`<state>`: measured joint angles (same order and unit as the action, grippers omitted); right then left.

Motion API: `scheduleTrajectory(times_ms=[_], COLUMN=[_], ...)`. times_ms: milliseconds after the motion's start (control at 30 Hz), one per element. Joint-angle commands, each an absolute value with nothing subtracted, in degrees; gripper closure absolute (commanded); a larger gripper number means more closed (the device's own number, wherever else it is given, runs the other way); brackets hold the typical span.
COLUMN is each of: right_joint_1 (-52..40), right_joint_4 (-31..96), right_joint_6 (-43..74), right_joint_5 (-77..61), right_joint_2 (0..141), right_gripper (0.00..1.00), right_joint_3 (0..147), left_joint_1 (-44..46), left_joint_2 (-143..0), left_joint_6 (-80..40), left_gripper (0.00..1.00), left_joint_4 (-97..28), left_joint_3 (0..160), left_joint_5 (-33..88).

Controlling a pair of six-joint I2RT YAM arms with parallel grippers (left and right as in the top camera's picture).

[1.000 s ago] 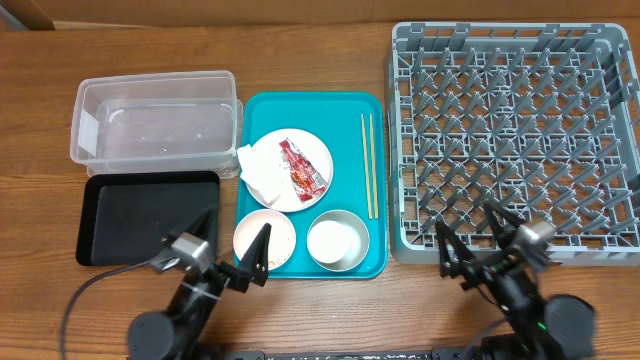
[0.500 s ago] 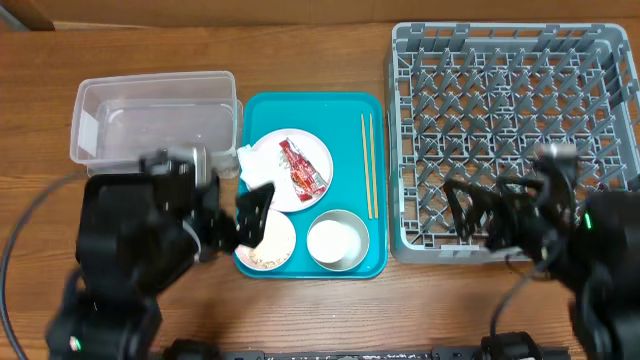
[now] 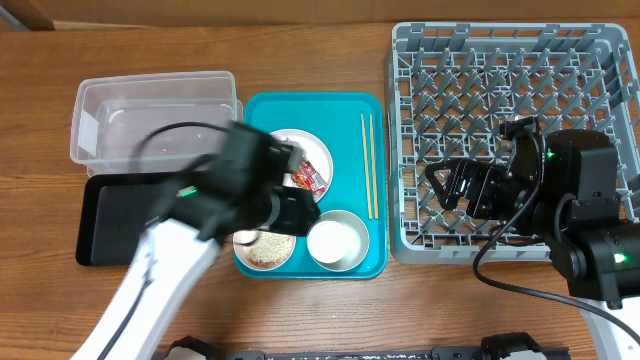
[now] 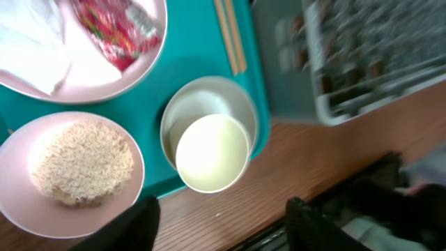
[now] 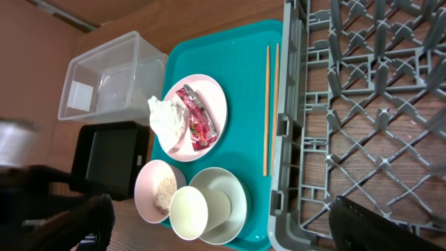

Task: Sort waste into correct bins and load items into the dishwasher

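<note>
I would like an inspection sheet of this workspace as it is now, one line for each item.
Surface: wooden table, teal tray in the middle.
Job's things: plate holds napkin and red packet; small dish holds grains; cup stands in bowl; chopsticks lie on the tray; clear tub, black tray and rack look empty.
Clutter: nothing seen.
Grippers: left gripper open above the tray; right gripper open over the rack's front.
Cables: black cable loops over the tub; a second cable trails from the right arm.
Surroundings: nothing seen.
</note>
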<state>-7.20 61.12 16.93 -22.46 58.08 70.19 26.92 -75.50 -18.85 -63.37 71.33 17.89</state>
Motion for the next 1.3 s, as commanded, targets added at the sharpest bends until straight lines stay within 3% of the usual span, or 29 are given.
scheduleTrajectory(times_ms=[0, 133, 267, 400, 667, 833, 967, 1067, 1167, 1267], right_joint_1=[-7.05, -7.05, -7.05, -7.05, -7.05, -7.05, -7.11, -8.16, -11.49, -16.69], right_joint_4=[61.04, 62.46, 63.37, 63.37, 63.33, 62.96, 60.07, 56.36, 51.44, 46.17], right_joint_6=[18.09, 18.06, 18.04, 18.04, 18.04, 16.95, 9.32, 4.4, 4.27, 4.93], right_joint_5=[-22.17, -22.2, -22.15, -22.17, -22.17, -25.71, -42.59, -54.96, -58.13, -57.98], right_joint_2=[57.6, 57.6, 57.6, 57.6, 57.6, 57.63, 57.63, 57.63, 57.76, 58.61], right_gripper=[0.0, 0.0, 0.0, 0.0, 0.0, 0.0, 0.0, 0.0, 0.0, 0.0], right_joint_3=[72.23, 72.23, 72.23, 72.23, 72.23, 72.23, 72.23, 72.23, 72.23, 72.23], left_joint_1=[33.63, 37.93, 37.89, 37.78, 33.69, 24.18, 14.63, 10.68, 9.61, 9.85], left_joint_2=[-82.08, -91.53, -97.6, -99.24, -91.77, -85.41, -83.94, -84.31, -84.55, -84.64], left_joint_6=[-21.82, -24.86, -25.78, -25.78, -25.08, -16.62, -9.67, -5.3, -2.26, -2.09], left_gripper=[0.44, 0.45, 0.51, 0.96, 0.96, 0.96, 0.96, 0.96, 0.96, 0.96], left_joint_4=[-61.34, -58.57, -58.02, -58.04, -64.66, -61.34, -57.6, -57.78, -57.74, -57.84], left_joint_3=[69.43, 69.41, 69.41, 69.6, 78.56, 81.62, 81.6, 81.6, 81.58, 81.58], left_joint_5=[7.16, -0.1, 0.01, 1.08, 3.01, 27.4, 57.95, 73.91, 85.45, 88.4])
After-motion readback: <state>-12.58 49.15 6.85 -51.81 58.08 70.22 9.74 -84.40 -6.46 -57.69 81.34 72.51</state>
